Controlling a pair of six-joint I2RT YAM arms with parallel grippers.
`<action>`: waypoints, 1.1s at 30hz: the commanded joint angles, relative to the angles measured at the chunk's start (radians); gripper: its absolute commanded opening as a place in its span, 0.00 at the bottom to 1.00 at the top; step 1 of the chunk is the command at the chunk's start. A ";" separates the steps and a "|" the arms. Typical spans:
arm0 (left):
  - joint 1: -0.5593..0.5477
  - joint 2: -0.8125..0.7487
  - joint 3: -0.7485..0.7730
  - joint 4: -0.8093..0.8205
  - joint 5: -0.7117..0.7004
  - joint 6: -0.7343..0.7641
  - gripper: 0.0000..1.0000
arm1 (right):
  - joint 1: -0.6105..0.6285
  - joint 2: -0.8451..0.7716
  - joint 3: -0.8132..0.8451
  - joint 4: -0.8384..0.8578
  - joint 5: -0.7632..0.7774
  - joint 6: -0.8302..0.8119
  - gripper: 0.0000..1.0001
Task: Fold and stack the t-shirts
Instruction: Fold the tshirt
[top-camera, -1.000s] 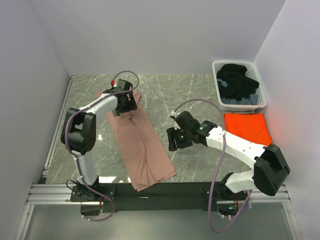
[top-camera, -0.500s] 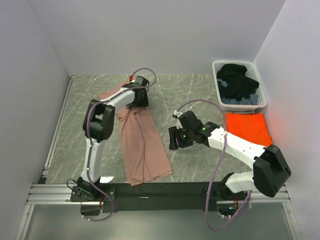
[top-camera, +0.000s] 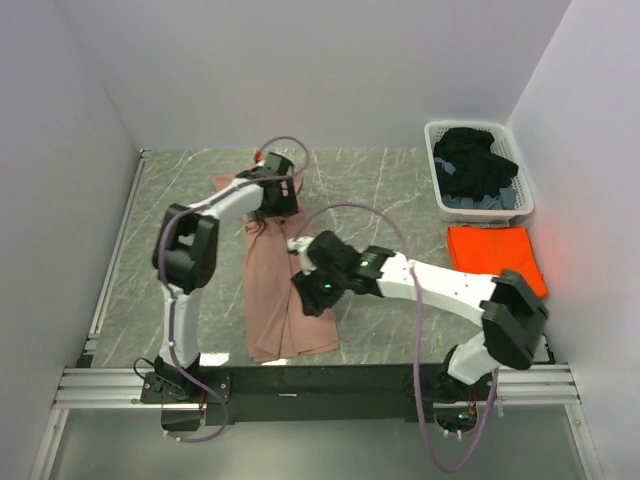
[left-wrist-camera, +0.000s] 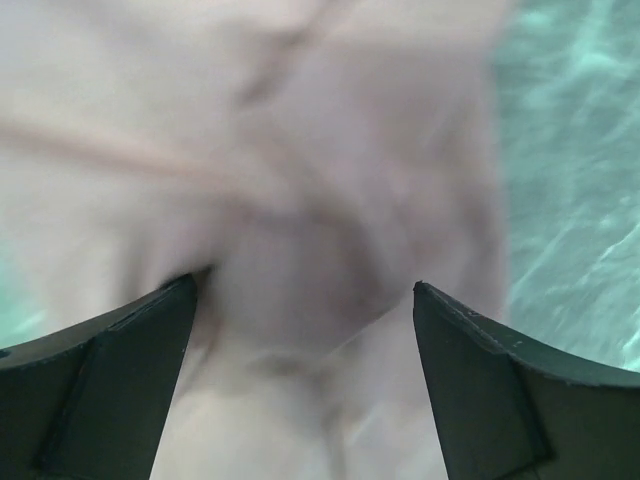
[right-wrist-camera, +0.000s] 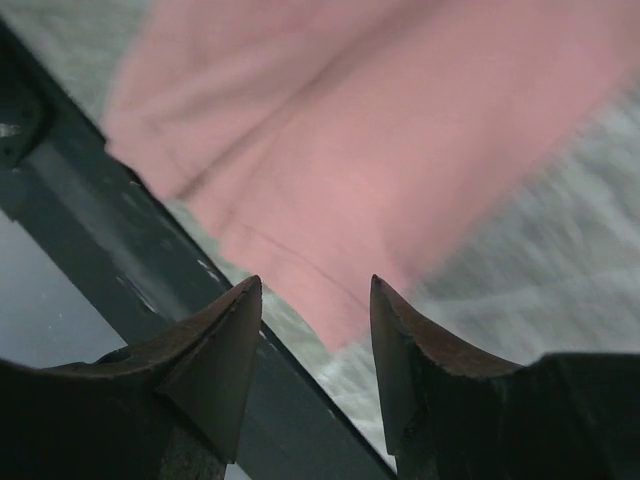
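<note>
Inspection of the folding station:

- **Dusty-pink tee**: it is lying as 1 long, narrow folded strip on the grey marbled table. It is running from the far left-centre toward the black rail at the near edge.
- **Left gripper**: it is hanging over the strip's far end. In your left wrist view its 2 fingers are standing wide apart with pink cloth spread beneath them. That view is blurring, so I cannot tell whether they are touching the cloth.
- **Right gripper**: it is reaching across the strip's right edge, near its lower half. In your right wrist view its jaws are standing partly apart with nothing clamped between them. The tee's corner is showing below, beside the rail.
- **Orange tee**: it is lying folded flat at the right, well apart from both grippers.
- **White laundry basket**: it is sitting just beyond the orange tee, holding dark garments.
</note>
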 joint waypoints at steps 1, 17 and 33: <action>0.069 -0.231 -0.073 0.019 0.031 -0.076 0.96 | 0.094 0.098 0.145 0.012 0.020 -0.095 0.54; 0.380 -0.874 -0.564 0.036 -0.102 -0.033 0.99 | 0.304 0.594 0.637 -0.192 0.177 -0.239 0.53; 0.409 -0.925 -0.728 0.106 -0.050 -0.013 1.00 | 0.330 0.487 0.466 -0.264 0.318 -0.273 0.47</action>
